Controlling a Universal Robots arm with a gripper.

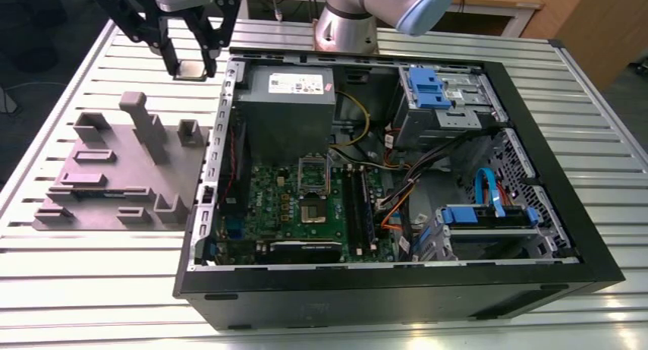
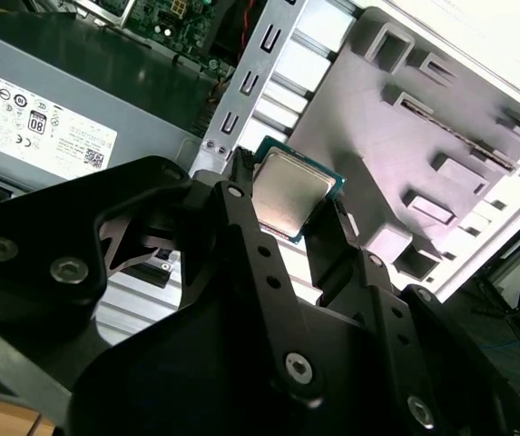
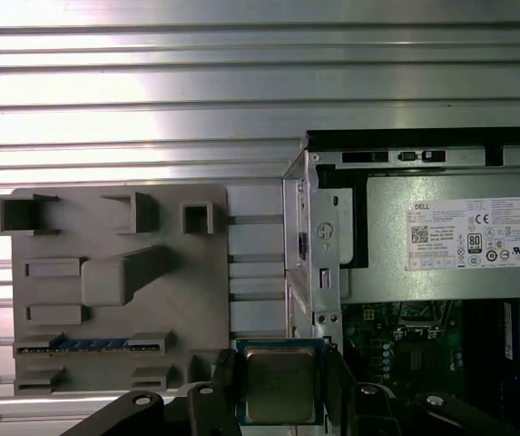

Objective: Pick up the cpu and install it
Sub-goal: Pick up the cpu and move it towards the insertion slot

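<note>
Black fingers (image 2: pixel 246 227) clamp two opposite edges of the cpu (image 2: pixel 291 195), its silvery top showing in both wrist views; in the exterior view the gripper (image 1: pixel 190 64) hangs above the slatted table (image 1: pixel 81 289), between the grey holder block (image 1: pixel 121 175) and the open computer case (image 1: pixel 405 293), near its grey power-supply box (image 1: pixel 287 99).

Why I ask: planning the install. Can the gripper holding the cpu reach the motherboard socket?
Probably yes: the gripper grips the cpu by the open case, and nothing covers the socket; cables lie aside.
</note>
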